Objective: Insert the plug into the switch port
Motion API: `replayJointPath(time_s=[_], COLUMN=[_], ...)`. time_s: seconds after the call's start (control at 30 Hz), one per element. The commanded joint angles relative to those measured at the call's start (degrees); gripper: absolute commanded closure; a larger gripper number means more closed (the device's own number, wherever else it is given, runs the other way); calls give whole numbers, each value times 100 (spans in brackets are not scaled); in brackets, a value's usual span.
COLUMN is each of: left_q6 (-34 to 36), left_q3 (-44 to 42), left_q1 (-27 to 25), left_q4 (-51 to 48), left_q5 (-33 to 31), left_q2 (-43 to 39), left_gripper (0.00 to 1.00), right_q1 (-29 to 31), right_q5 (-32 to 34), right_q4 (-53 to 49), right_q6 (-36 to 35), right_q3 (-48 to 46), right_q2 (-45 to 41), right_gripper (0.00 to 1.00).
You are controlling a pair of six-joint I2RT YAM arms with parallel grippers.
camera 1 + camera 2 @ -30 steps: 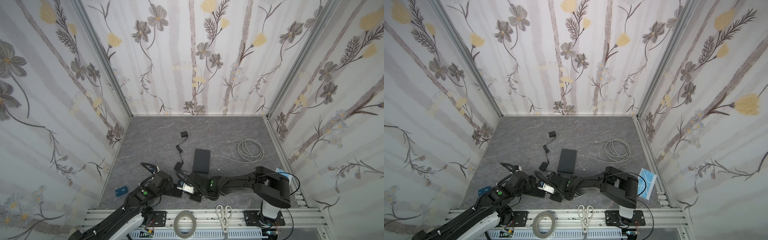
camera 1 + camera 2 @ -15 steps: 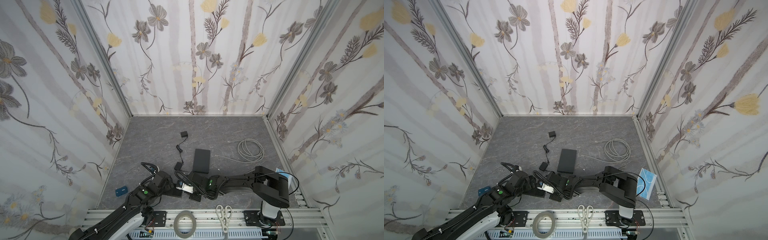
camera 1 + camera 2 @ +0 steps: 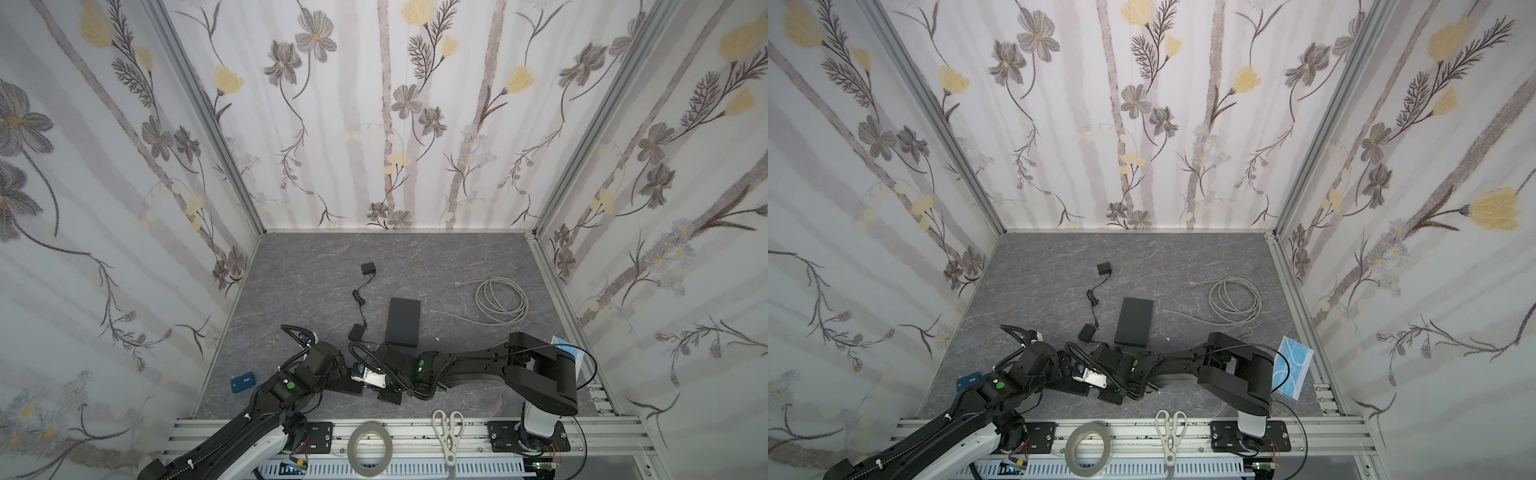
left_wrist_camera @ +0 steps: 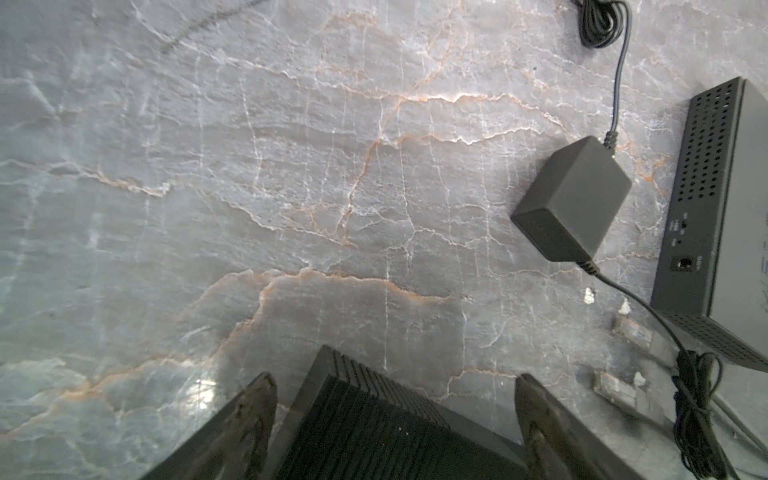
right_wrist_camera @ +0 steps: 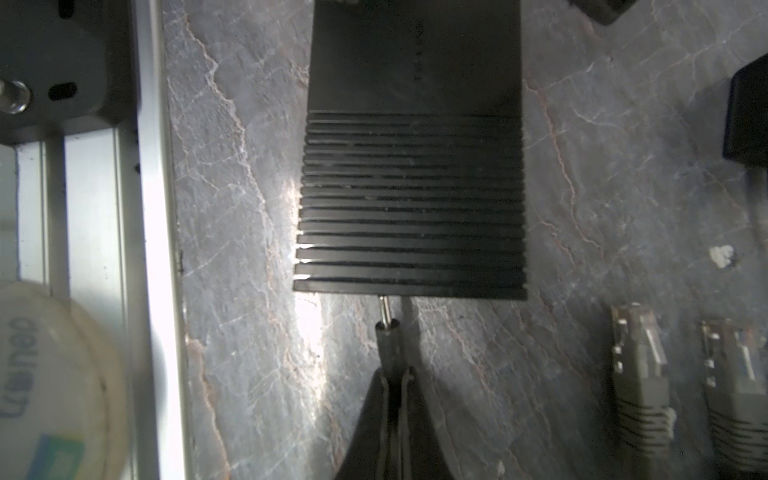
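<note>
The switch [image 3: 347, 385] [image 3: 1069, 386] is a small black box with a ribbed top, lying on the grey floor near the front rail. My left gripper [image 4: 397, 382] has its fingers [image 4: 253, 415] spread wide and clamped on both sides of the switch [image 4: 374, 424]. My right gripper [image 5: 392, 374] is shut on the black barrel plug [image 5: 388, 332]. The plug's metal tip meets the near edge of the switch [image 5: 415, 166]. The port itself is hidden under that edge. In both top views the two grippers meet over the switch.
A larger perforated black box [image 3: 402, 322] [image 4: 715, 208] and a power adapter [image 4: 573, 199] lie just behind. Two grey network connectors [image 5: 640, 365] rest beside the plug. A grey cable coil [image 3: 500, 299] is back right. A tape roll [image 3: 370, 442] and scissors [image 3: 448, 432] sit on the front rail [image 5: 153, 208].
The right arm has eased slightly left with the plug toward the switch. The left arm and both grips look the same.
</note>
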Motion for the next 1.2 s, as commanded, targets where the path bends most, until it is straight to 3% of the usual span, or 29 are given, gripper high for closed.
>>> replayJointPath(time_s=[0.0,0.8,1.17], left_q6=[-110,-141,-316], left_q3=[-5,-18,-84], left_q1=[5,0,10], left_q4=[59,54,225], left_q5=[102,141,364], left_q2=[-18,-49,-124], left_gripper=[10,9,12], right_q1=[22,149,147], right_q5=[149,1066,1089], right_q4=[-129,-1107,-1193], right_q6=[-23,-94,-158], right_q3=[90,612,524], right_q2=[131,292,126], right_gripper=[100,100,100])
